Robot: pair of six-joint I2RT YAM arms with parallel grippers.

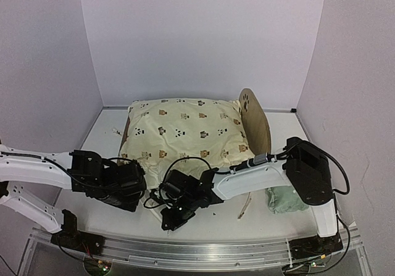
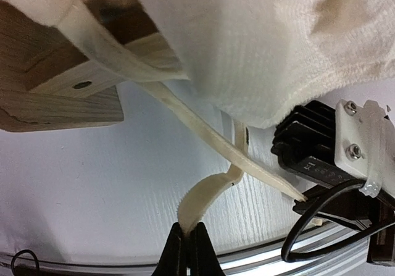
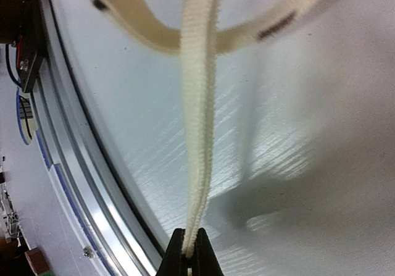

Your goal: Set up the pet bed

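Note:
The pet bed's light-wood frame shows its arched headboard (image 1: 252, 117) at the right and a corner rail (image 2: 58, 87) in the left wrist view. A cream bear-print cushion (image 1: 185, 131) lies over the bed and hides its base. My left gripper (image 2: 188, 238) is shut on the end of one cream tie (image 2: 203, 196) hanging from the cushion's near edge (image 2: 259, 47). Close to its right, my right gripper (image 3: 188, 245) is shut on a second tie (image 3: 197, 115), pulled taut. In the top view, both grippers, left (image 1: 142, 196) and right (image 1: 168, 220), sit just in front of the cushion.
A small mint green pillow (image 1: 286, 199) lies at the right, beside the right arm's base. A metal rail (image 1: 197, 251) runs along the table's near edge, just in front of both grippers. White walls enclose the table on three sides.

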